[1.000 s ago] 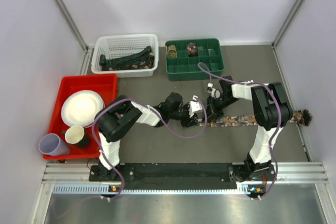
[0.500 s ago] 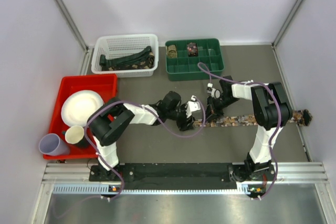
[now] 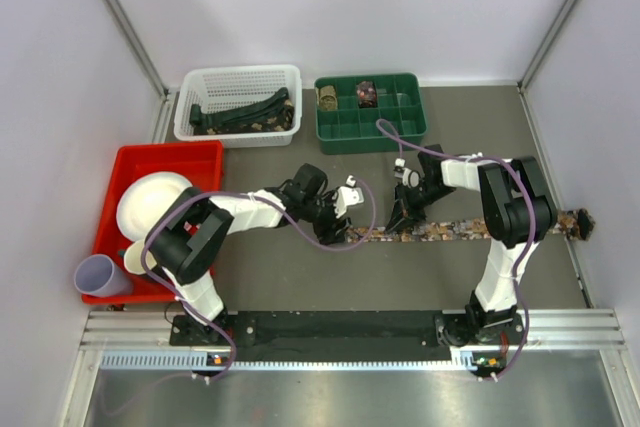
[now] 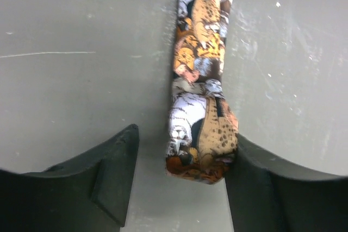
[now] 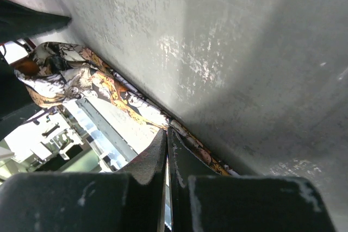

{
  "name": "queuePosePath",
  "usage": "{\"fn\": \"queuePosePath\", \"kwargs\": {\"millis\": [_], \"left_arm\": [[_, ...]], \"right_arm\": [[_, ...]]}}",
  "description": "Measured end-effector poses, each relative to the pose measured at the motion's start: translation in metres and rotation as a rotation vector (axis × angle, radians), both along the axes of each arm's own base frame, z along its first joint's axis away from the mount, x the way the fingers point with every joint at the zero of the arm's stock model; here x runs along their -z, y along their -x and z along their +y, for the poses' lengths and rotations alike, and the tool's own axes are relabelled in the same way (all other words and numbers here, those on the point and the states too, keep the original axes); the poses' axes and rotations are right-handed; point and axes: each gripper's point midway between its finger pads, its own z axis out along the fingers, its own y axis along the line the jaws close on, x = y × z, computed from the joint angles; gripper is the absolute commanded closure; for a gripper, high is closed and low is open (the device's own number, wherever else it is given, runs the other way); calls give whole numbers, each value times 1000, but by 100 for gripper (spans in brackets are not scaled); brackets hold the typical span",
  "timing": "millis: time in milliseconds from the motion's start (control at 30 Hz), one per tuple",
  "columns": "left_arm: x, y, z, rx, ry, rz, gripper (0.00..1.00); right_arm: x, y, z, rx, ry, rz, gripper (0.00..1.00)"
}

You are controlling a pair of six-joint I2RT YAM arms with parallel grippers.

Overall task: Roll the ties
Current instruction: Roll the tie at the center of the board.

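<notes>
Overhead, the tie (image 3: 455,229) lies flat across our desk (image 3: 300,282) as a speckled strip; only the wrist views resolve its animal print. Our left gripper (image 4: 186,145) stands apart around its folded end; our right gripper (image 5: 167,137), fingers together, meets it farther along.

Overhead and close wrist views share the tie (image 3: 440,230).

We record one patterned tie (image 3: 470,228) flat before the green tray (image 3: 345,144), the left gripper (image 3: 345,227) at its end before the tray's left half, the right gripper (image 3: 398,225) over it before the right half. A basket (image 3: 240,74) left of the tray holds dark ties (image 3: 245,110).
</notes>
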Motion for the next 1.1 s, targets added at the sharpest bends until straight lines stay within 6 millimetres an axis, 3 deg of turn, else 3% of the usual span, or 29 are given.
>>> {"fn": "queuePosePath", "kwargs": {"millis": [133,333,633,900,967,1100], "left_arm": [[1,5,4,22,-27,19,56],[-7,15,-1,58,-7,36,57],[-38,8,-51,95,81,-12,52],[-2,11,-70,109,34,12,57],[-2,9,-74,113,38,2,58],[0,8,-75,116,36,-8,59]], "right_arm": [[0,0,0,0,0,1,100],[0,0,0,-4,1,-1,100],[0,0,0,-6,1,-2,100],[0,0,0,-6,0,-1,100],[-1,0,0,-10,-4,-2,99],[-4,1,1,-21,-16,-5,81]]}}
